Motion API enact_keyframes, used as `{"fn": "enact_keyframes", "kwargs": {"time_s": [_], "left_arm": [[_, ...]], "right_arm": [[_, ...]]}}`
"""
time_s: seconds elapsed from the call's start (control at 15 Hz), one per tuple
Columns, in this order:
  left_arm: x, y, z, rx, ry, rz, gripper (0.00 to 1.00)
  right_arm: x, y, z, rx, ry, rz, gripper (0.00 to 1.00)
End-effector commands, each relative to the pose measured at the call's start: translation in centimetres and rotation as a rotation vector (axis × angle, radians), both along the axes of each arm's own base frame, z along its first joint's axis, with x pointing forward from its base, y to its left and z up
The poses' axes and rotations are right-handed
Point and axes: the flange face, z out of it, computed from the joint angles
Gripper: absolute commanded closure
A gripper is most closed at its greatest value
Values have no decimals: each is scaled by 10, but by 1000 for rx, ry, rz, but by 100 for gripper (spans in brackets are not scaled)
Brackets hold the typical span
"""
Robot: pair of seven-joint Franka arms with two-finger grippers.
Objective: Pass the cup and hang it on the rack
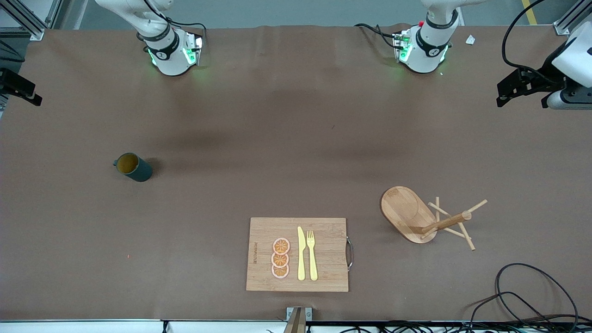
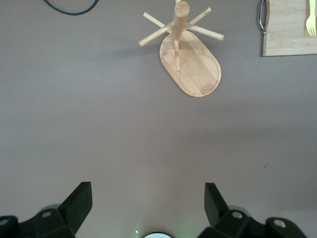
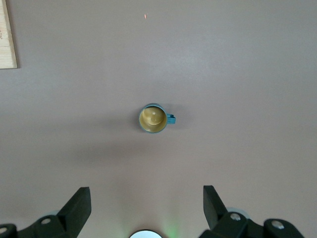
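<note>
Toward the right arm's end sits the cup [image 1: 133, 167], upright, looks rigid, light, maybe slick; grab across its rim. Right gripper [image 3: 146, 208] and left gripper [image 2: 148, 206] both hang wide open, empty.

Cup [image 1: 133, 167] toward right arm's end, rack [image 1: 423, 217] toward left arm's, well apart.

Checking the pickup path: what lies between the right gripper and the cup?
Nothing: in the right wrist view only bare brown table separates the open right gripper from the upright cup.
</note>
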Motion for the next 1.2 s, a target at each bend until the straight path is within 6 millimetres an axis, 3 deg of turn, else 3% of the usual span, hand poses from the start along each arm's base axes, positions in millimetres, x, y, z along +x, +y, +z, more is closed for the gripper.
{"fn": "enact_keyframes", "kwargs": {"time_s": [0.0, 0.93, 1.0, 1.13], "left_arm": [[0, 1, 6, 1, -9, -15, 0], [-1, 11, 10, 0, -10, -5, 0], [-1, 11, 10, 0, -10, -5, 0], [-1, 11, 11, -9, -12, -6, 0]], "right_arm": [[-8, 3, 1, 9, -4, -10, 0], [-6, -5, 4, -4, 3, -28, 0], [-3, -6, 1, -6, 3, -28, 0], [23, -12, -38, -2, 61, -35, 0]]}}
